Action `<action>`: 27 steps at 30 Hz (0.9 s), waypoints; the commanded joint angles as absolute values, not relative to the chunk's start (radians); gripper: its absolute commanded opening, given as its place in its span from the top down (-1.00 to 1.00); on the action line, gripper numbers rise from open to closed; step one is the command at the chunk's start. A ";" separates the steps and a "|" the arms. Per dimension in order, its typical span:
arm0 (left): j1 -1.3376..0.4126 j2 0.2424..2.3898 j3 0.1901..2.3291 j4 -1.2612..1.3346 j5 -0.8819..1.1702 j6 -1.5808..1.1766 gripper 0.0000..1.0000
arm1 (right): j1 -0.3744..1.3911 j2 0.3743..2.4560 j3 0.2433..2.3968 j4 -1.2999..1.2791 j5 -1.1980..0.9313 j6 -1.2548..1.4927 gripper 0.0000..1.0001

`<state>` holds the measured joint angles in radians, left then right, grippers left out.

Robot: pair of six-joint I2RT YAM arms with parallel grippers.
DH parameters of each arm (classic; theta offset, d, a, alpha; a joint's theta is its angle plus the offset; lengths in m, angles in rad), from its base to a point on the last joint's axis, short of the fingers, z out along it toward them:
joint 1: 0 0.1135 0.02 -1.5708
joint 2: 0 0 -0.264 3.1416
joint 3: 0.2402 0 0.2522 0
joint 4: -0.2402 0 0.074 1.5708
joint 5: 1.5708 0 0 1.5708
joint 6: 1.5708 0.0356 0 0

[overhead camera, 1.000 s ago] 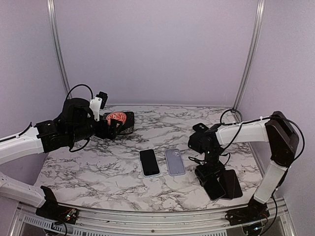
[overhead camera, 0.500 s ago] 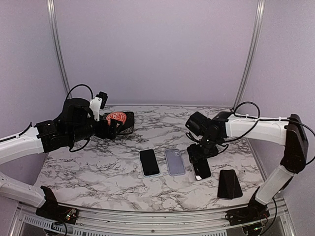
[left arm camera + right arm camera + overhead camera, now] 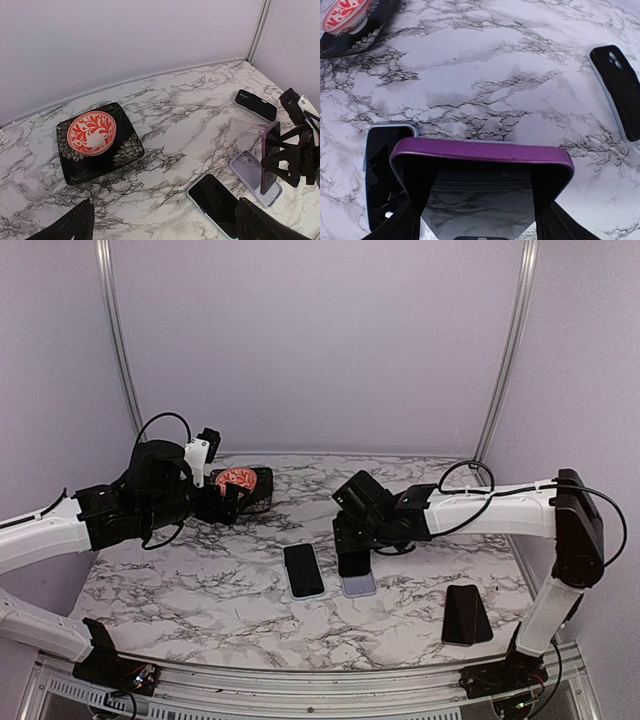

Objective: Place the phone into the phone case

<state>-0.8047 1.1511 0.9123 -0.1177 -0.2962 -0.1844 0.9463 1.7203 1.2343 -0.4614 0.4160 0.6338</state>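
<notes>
My right gripper [image 3: 352, 558] is shut on a purple phone [image 3: 480, 165] and holds it on edge, tilted, just above the empty lavender phone case [image 3: 360, 585]. In the right wrist view the phone covers most of the case [image 3: 490, 141]; I cannot tell whether they touch. The left wrist view shows the phone [image 3: 270, 157] standing over the near end of the case [image 3: 245, 164]. My left gripper [image 3: 230, 502] is open and empty, hovering near the back left.
A dark-screened phone with a light blue rim [image 3: 303, 570] lies just left of the case. A black camera-cutout phone or case [image 3: 467, 614] lies toward the back right. A red-patterned bowl [image 3: 237, 478] sits on a black square plate [image 3: 125, 150] at the back left.
My right gripper has carried the purple phone from the right front, beside another black item, leftward to above the lavender case. The left arm has not moved.
</notes>
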 commanded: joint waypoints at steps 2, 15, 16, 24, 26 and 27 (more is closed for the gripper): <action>-0.801 1.146 0.902 -0.138 -0.290 -0.191 -0.98 | 0.954 1.763 1.287 -0.467 0.438 0.697 0.33; -0.799 1.162 0.903 -0.140 -0.292 -0.191 -0.98 | 0.954 1.783 1.291 -0.559 0.372 0.671 0.37; -0.799 1.161 0.902 -0.140 -0.291 -0.192 -0.98 | 0.954 1.783 1.292 -0.564 0.365 0.666 0.37; -0.798 1.163 0.904 -0.141 -0.294 -0.191 -0.98 | 0.954 1.806 1.285 -0.567 0.336 0.652 0.38; -0.799 1.163 0.904 -0.140 -0.295 -0.191 -0.98 | 0.954 1.818 1.290 -0.576 0.328 0.659 0.38; -0.799 1.162 0.904 -0.140 -0.295 -0.191 -0.98 | 0.954 1.823 1.292 -0.580 0.323 0.661 0.37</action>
